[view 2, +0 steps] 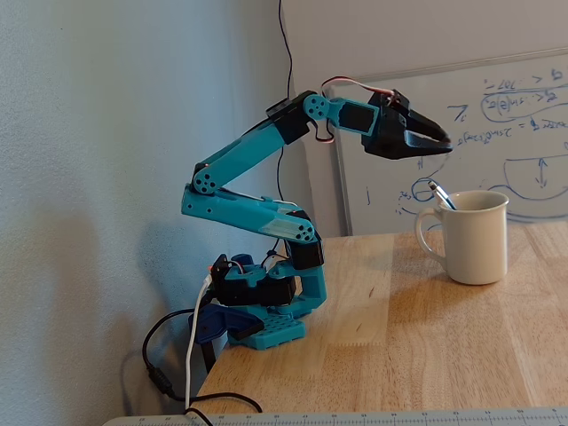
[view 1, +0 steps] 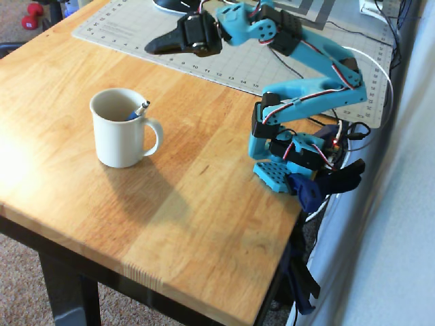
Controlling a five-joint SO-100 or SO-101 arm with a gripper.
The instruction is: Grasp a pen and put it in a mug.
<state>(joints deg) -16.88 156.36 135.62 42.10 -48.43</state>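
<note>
Pen [view 1: 138,111] is seen in the overhead view lying tilted inside the mug [view 1: 119,139], its silver tip resting on the rim on the handle side and poking just above it. The mug is stood upright on the wooden table [view 1: 197,204], nearer the left edge than the right, handle turned toward the arm's base. The gripper [view 1: 151,48] is held well above and beyond the mug, over the cutting mat [view 1: 238,68] at the far edge of the table; nothing is held in it, and whether its jaws are spread cannot be told from here. The base of the blue arm [view 1: 306,88] is clamped at the right edge

From the fixed view the mug [view 2: 477,240] is shown at the right on the table [view 2: 399,355], with the pen [view 2: 441,193] leaning out over the rim toward the arm. The gripper [view 2: 446,142] is held level above and left of the mug, apart from it, its two fingers closed and meeting at the tips. A whiteboard [view 2: 524,115] is stood behind
</note>
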